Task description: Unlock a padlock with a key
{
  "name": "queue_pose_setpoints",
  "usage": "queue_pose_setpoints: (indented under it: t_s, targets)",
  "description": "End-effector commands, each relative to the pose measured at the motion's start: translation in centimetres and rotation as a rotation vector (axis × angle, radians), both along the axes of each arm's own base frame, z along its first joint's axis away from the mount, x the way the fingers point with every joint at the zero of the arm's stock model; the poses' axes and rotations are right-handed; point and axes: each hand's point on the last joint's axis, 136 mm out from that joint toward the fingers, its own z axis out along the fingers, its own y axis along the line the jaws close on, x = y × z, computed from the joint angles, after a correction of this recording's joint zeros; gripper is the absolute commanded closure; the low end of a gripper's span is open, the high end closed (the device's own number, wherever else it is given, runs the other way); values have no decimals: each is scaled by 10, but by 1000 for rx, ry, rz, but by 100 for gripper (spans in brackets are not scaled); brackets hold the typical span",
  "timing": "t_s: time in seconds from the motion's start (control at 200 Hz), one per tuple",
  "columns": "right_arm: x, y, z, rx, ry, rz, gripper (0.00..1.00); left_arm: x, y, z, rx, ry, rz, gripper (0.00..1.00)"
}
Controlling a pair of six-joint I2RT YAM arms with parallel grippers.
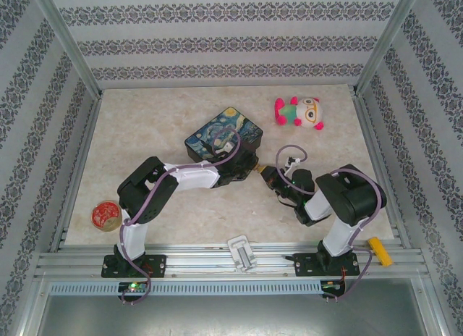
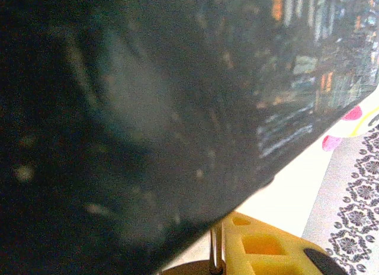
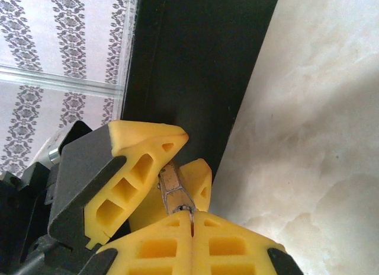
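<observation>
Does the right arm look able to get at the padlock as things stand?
Likely yes: the right gripper, shut on the key, sits tip to tip with the left gripper, whose jaws hold the padlock beside the tin; nothing lies between.

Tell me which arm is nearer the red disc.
Left: the left arm's base stands beside the red disc; the right arm sits far across, near the right edge.
</observation>
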Motion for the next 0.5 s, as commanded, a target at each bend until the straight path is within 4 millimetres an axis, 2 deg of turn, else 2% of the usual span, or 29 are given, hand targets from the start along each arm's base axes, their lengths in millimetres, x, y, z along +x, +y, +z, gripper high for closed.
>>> queue_pose_setpoints:
  t_s: [0.0,0.105,0.285,0.465,0.495]
  targets:
    - [12,7,7,121,60,6,100,-22,-36,0,-136,66,-131,100]
    - [10,13,-1,213,174,26,100,-23,-39,2,-140,47,-154,100]
    - [9,23,0,325,291,67,100,-27,-47,2,-148,18,-210,100]
    - [9,20,0,420,400,67,100,-34,-52,2,-156,-11,-266,100]
    - [14,19,3,440,404,60,100,-35,-53,3,-162,-21,-276,100]
